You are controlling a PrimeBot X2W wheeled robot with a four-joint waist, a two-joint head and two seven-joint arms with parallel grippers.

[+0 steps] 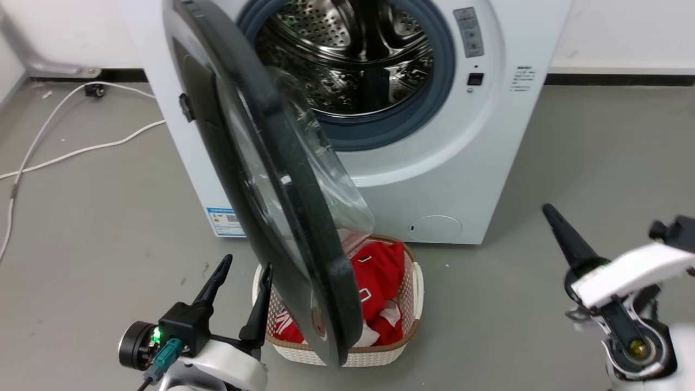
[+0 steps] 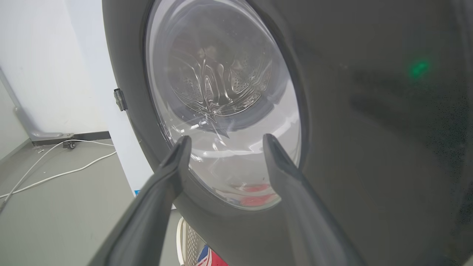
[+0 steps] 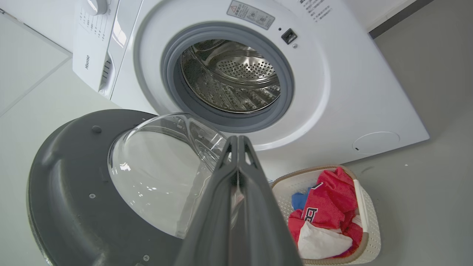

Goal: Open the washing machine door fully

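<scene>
The washing machine (image 1: pixel 461 163) is a white front-loader with its steel drum and grey gasket exposed (image 3: pixel 332 92). The washing machine door (image 1: pixel 282 190), round, dark and with a clear glass bowl, is hinged on the left and stands swung out toward me, roughly edge-on. My left gripper (image 1: pixel 245 267) is open at the lower left, on the door's outer side near its bottom rim. In the left wrist view that gripper (image 2: pixel 226 140) points at the door's outer face (image 2: pixel 369 147) with nothing between its fingers. My right gripper (image 1: pixel 545 209) is shut and empty, well to the right; in its wrist view (image 3: pixel 238 138) it faces the door's inner side (image 3: pixel 74 184).
A white laundry basket (image 1: pixel 415 282) with red clothes (image 1: pixel 380 266) sits on the floor in front of the machine, partly under the door's lower edge. White cables (image 1: pixel 81 146) trail over the grey floor at the left. Open floor lies to the right of the machine.
</scene>
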